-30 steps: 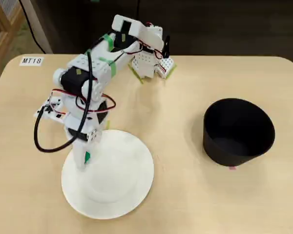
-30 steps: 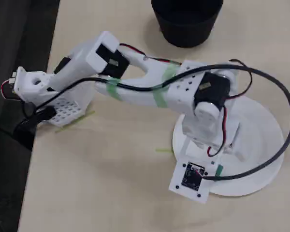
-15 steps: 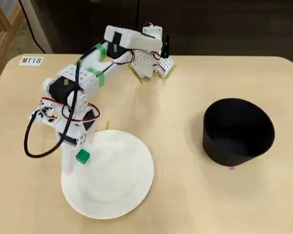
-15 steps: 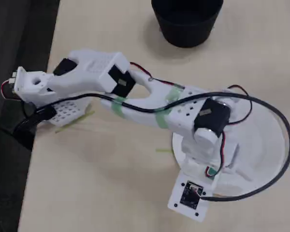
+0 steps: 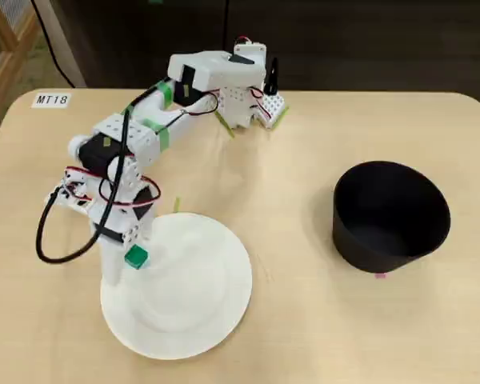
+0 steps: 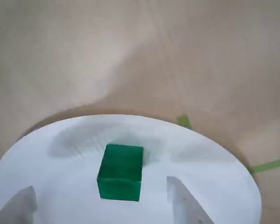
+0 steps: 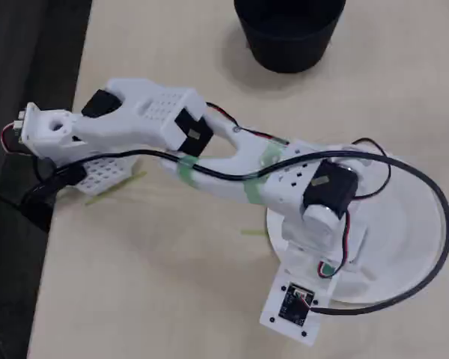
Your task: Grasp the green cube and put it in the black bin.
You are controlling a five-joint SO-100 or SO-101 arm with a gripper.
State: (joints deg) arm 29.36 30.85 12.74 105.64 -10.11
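Your gripper (image 6: 100, 200) is spread wide over the white plate (image 6: 214, 154), one white finger (image 6: 184, 203) showing at the lower right of the wrist view and the other at the lower left corner. The green cube (image 6: 120, 172) sits between them, clear of both, with bare plate on either side of it. Nothing is clamped.

In a fixed view the gripper (image 5: 122, 260) points down at the left part of the white plate (image 5: 216, 296), and the green cube (image 5: 135, 258) shows just beside the white finger; you cannot tell from that view alone whether they touch. In the other fixed view the wrist and its motor cover the left part of the plate (image 7: 404, 224), and only a small speck of the green cube (image 7: 326, 268) peeks out below the motor.

The cube rests on the plate, toward its left side in the first fixed view.

The black bin (image 5: 390, 216) stands upright on the tan table (image 5: 304, 336), well apart from the plate, to its right in that view. In the other fixed view the black bin (image 7: 288, 34) is at the top edge, beyond the arm.

Short strips of green tape (image 6: 184, 122) lie on the table just past the plate's rim in the wrist view.
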